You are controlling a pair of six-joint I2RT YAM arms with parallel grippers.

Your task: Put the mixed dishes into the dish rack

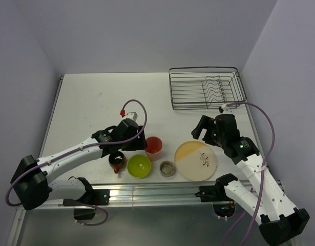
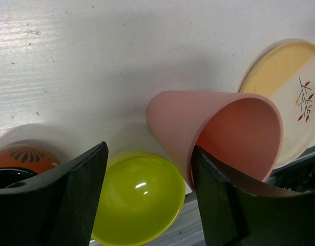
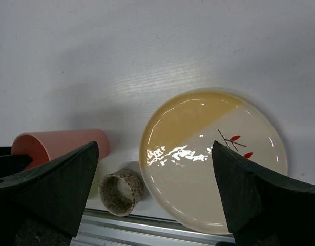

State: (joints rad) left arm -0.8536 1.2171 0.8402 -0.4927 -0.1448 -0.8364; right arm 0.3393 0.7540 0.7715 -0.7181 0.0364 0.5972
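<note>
The pink tumbler (image 1: 153, 146) (image 2: 218, 128) stands near the table's front edge. My left gripper (image 1: 142, 146) (image 2: 149, 148) is open at it: the right finger (image 2: 224, 205) reaches into the tumbler's mouth against its wall, while the left finger (image 2: 70, 200) hangs well apart over the lime-green bowl (image 1: 139, 165) (image 2: 139, 200). The orange mug (image 1: 117, 161) (image 2: 21, 161) sits left of the bowl. My right gripper (image 1: 204, 134) (image 3: 154, 148) hovers open and empty above the pale-yellow plate (image 1: 196, 160) (image 3: 213, 159) and the speckled small cup (image 1: 167, 168) (image 3: 121, 193). The dish rack (image 1: 206, 88) holds nothing.
The dishes lie in a row close to the table's front edge, with a metal rail (image 1: 157, 189) just beyond it. The rack stands at the back right by the wall. White tabletop (image 1: 106, 102) stretches to the back left.
</note>
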